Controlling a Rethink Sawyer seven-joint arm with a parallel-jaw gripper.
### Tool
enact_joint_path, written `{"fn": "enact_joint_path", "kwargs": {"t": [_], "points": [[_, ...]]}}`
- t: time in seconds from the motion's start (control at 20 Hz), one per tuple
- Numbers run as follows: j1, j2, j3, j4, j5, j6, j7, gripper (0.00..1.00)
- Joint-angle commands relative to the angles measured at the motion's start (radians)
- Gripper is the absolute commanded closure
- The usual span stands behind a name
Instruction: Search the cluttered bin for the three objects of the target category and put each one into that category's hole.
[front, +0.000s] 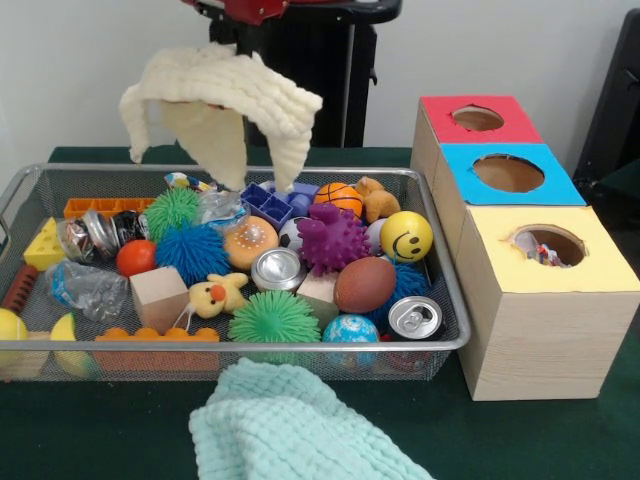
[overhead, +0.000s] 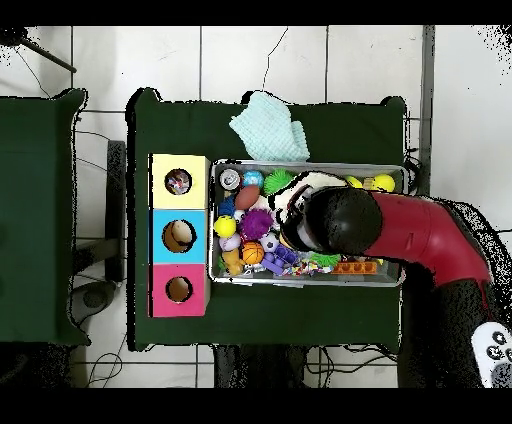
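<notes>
Gripper: the gripper (front: 232, 95) itself is above the cream cloth (front: 222, 105) that hangs from it, so it is evidently clamped on that cloth; its fingers cannot be seen.
Cloth position: lifted clear above the far left part of the wire bin (front: 440, 262), its tails dangling just over the toys without clearly touching them.
Key relation: the three boxes stand well off to one side of the cloth, to the right in the front view; the carry must run sideways across the bin toward them.
Holes: red box (front: 476, 120) farthest back, blue box (front: 510, 174) in the middle, yellow box (front: 553, 262) nearest the camera; which one takes cloths cannot be told, though the yellow hole shows something crumpled inside.
Long axis: the cloth drapes wide across and hangs in two drooping tails, so it will likely need bunching to pass a round hole.
Other cloth: a mint cloth (front: 295, 432) lies on the green table (front: 560, 435) outside the bin, near its front edge.
Arm: in the overhead view the red arm (overhead: 420, 232) reaches over the bin from one end.
Writing: no brand or lettering is readable; the yellow ball (front: 406, 236) bears only a smiley face, and the cans (front: 414, 316) show bare tops.
</notes>
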Motion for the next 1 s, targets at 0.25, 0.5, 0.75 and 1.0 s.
{"fn": "enact_joint_path", "kwargs": {"t": [0.25, 0.5, 0.75, 1.0], "points": [[-0.088, 0.095, 0.070, 0.003, -0.053, -0.023, -0.204, 1.00], [-0.122, 0.129, 0.092, -0.041, -0.077, -0.003, -0.245, 1.00], [-0.149, 0.158, 0.116, -0.090, -0.094, 0.030, -0.284, 1.00], [-0.168, 0.183, 0.138, -0.133, -0.115, 0.055, -0.308, 1.00]]}}
